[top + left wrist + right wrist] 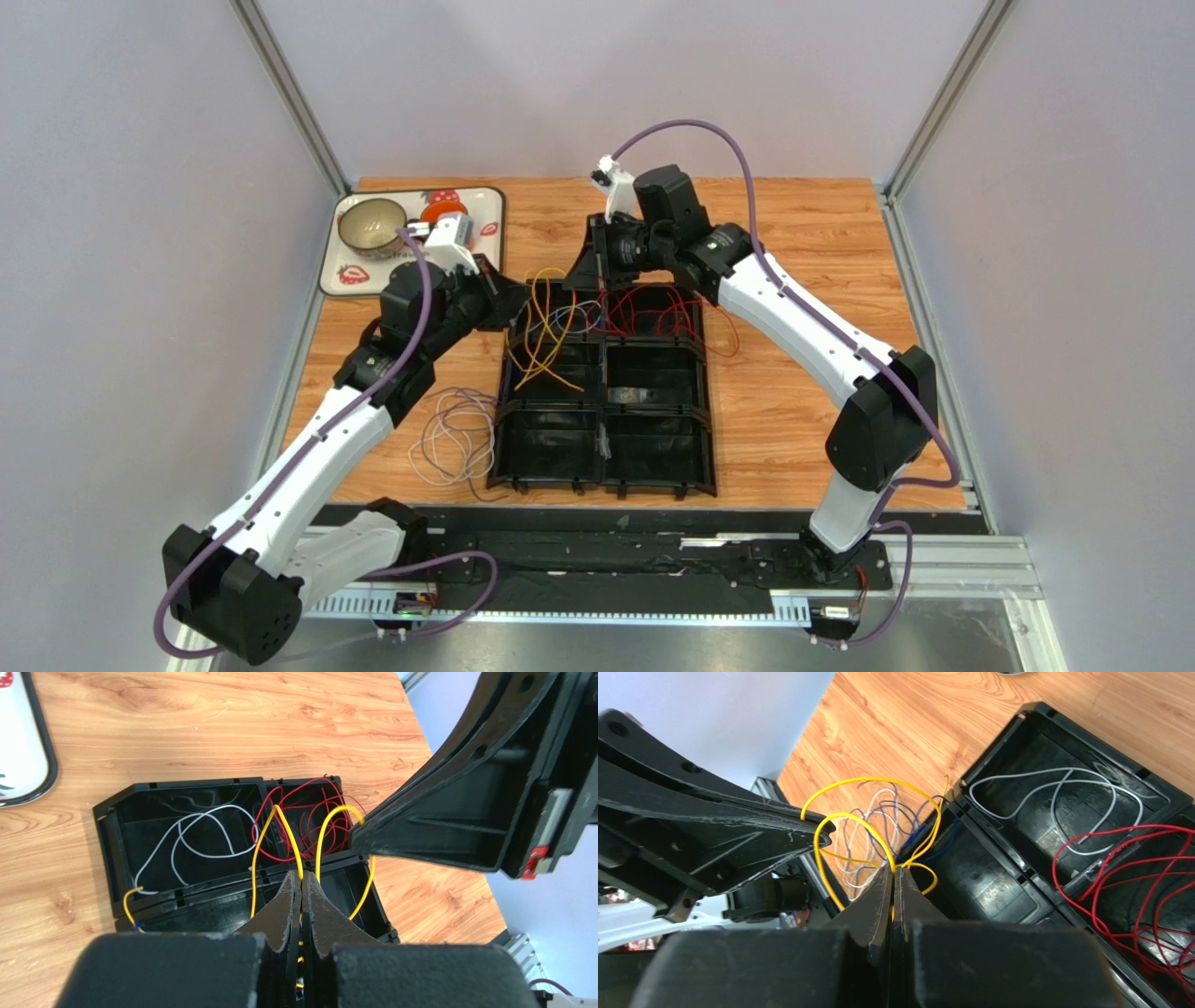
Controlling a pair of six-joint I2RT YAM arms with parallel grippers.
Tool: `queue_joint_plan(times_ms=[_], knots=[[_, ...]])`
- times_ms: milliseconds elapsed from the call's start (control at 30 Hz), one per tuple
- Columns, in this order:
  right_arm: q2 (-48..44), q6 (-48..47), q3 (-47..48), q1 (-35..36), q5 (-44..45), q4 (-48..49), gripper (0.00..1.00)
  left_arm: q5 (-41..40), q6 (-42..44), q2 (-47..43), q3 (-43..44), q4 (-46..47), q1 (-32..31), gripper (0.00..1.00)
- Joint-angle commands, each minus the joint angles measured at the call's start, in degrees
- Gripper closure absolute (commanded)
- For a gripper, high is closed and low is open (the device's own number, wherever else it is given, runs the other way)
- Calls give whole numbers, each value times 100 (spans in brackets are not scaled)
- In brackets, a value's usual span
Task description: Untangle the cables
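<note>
The yellow cables (pixel 540 343) loop at frame centre; red cables (pixel 659 311) tangle just right of them; a pale coil (pixel 452 437) lies lower left.

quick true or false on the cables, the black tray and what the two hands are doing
1. The left hand and right hand are each shut on yellow cable. True.
2. The red cable lies on the bare table, outside the black tray. False: it sits in a far compartment of the tray.
3. A white cable lies in the compartment next to the red one. True.
4. The metal bowl stands in the black tray. False: it stands on the white tray at the table's far corner.
5. A loose pale cable bundle lies on the table beside the black tray. True.
</note>
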Motion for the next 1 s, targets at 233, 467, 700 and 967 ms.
queue_joint_plan(times_ms=[233,467,700,967], knots=[[-89,-513,-625,-10,120,498,100,-315,317,433,-201,665,-330,100],[-212,-645,-976,-10,244,655,100,-614,274,504,-595,902,-497,100],[-300,-672,-1328,104,252,796,100,-1202,186,390,-1009,1052,-708,100],[-256,-672,-1627,473,472,858,100,-1476,54,135,-1501,1008,-884,99]])
